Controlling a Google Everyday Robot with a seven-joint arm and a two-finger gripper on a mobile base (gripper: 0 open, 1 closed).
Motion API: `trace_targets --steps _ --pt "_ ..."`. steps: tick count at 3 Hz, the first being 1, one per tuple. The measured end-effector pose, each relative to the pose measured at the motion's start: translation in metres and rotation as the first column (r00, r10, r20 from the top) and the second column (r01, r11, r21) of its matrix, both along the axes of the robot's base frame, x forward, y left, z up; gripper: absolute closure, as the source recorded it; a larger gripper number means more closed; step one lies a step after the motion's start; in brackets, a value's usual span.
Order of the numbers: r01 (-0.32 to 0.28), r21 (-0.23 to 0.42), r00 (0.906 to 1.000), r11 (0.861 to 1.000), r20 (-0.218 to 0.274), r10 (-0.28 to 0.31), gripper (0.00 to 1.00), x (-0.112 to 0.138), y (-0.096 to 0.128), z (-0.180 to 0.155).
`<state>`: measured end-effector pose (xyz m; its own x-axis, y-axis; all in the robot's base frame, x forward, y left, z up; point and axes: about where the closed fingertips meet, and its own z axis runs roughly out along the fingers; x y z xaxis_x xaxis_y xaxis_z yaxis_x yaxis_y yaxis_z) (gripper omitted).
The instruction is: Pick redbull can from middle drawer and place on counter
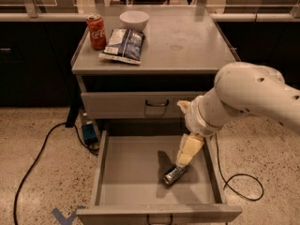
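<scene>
— Where's your claw?
— My cream gripper (182,161) hangs in the open shallow grey metal middle drawer (126,172), right at the slim silver redbull can (172,175) lying on its floor. Its grip I cannot tell.
— Around it?
— The flat grey metal counter (187,36) above, speckled stone floor (276,172) below.

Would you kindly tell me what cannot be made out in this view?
Camera view:
- Redbull can in the middle drawer: upper end hidden behind the tool hanging over it; contact unclear.
- Drawer handle: cut by bottom edge.
- Arm: cut by right edge.
</scene>
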<state>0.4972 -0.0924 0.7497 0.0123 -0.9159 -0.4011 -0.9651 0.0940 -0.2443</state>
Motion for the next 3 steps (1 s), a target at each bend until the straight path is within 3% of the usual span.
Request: trace_targets --steps 2,3 --pt "0.062 -0.023 0.9911 0.998 -0.116 -0.064 0.0 -0.015 -0.007 -0.089" --pt "0.083 0.019 0.9803 0.996 -0.182 -0.078 0.0 -0.019 -0.005 -0.124"
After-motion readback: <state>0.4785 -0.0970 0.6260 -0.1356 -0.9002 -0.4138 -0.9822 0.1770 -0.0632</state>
